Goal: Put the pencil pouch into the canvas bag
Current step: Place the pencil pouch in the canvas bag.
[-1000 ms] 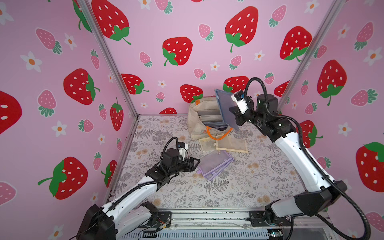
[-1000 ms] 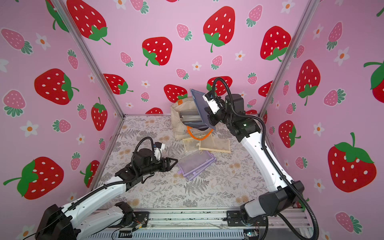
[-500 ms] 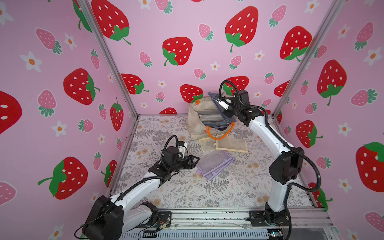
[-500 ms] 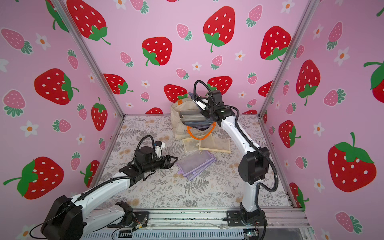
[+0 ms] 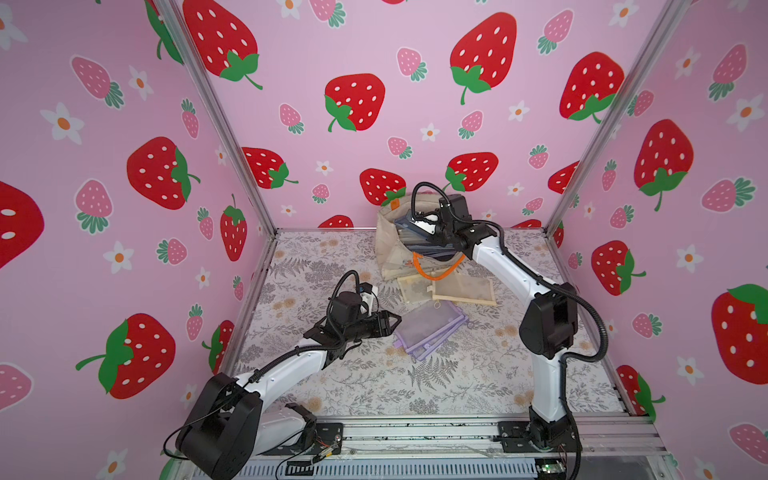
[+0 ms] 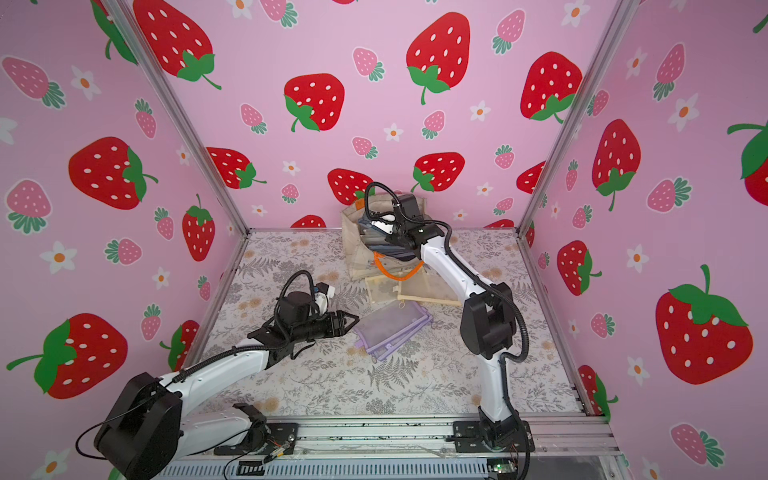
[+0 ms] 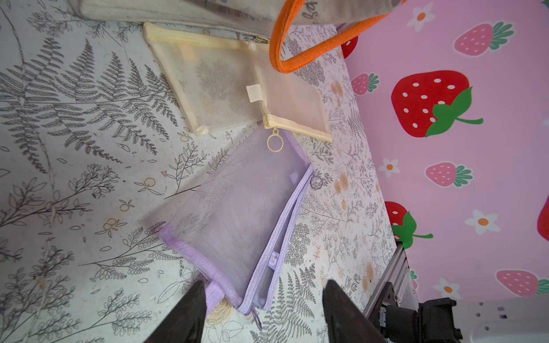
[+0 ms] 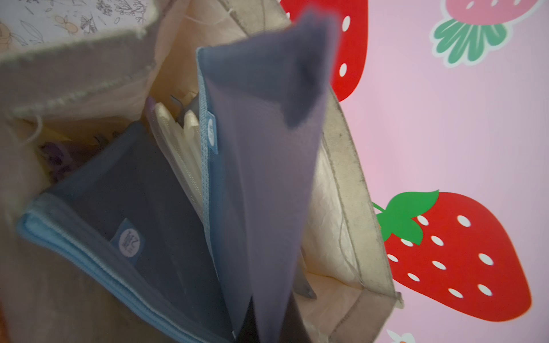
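The right end effector (image 8: 269, 326) is clamped on the pencil pouch (image 8: 261, 133), which hangs edge-down inside the mouth of the canvas bag (image 5: 388, 253), beside another blue pouch (image 8: 133, 193). Only letting go seems left. The held pouch is thin blue-grey mesh with light-blue edging and a small label. In front of the bag, the left end effector (image 7: 264, 294) stands open over a purple pouch (image 7: 237, 213) on the worktop (image 5: 374, 382).

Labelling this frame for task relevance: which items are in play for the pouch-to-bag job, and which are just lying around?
In play: canvas bag; blue pouch, gripped by the right gripper at the bag's mouth.
Lying about: purple mesh pouches and yellow mesh pouches, flat on the table, ungripped; left gripper open near the purple ones.
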